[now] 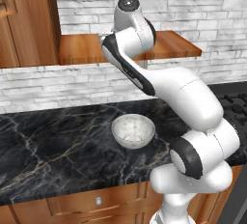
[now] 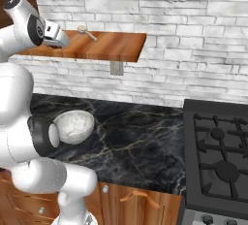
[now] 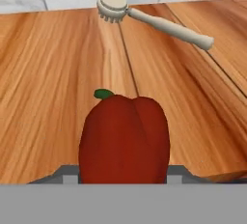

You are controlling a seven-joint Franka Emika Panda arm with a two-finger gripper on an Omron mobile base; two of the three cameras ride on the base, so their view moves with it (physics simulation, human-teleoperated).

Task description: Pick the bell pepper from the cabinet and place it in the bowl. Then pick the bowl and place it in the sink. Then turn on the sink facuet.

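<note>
One pepper (image 3: 124, 138) sat between the tool's (image 3: 123, 172) jaws, gripped | scrub brush lay beyond it on the shelf (image 3: 43, 88) | bowl (image 1: 133, 130) stood on the bench (image 1: 53, 153) below.

Both base views share the bowl (image 1: 133, 131); hand view hugs the cabinet (image 3: 53, 73) shelf.

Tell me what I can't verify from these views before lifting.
- Finger contact on the bell pepper: hand view, the pepper itself covers both fingertips.
- Bell pepper, left base view: hidden behind the arm on the cabinet shelf.
- Gripper, right base view: its grip on the pepper is hidden.
</note>
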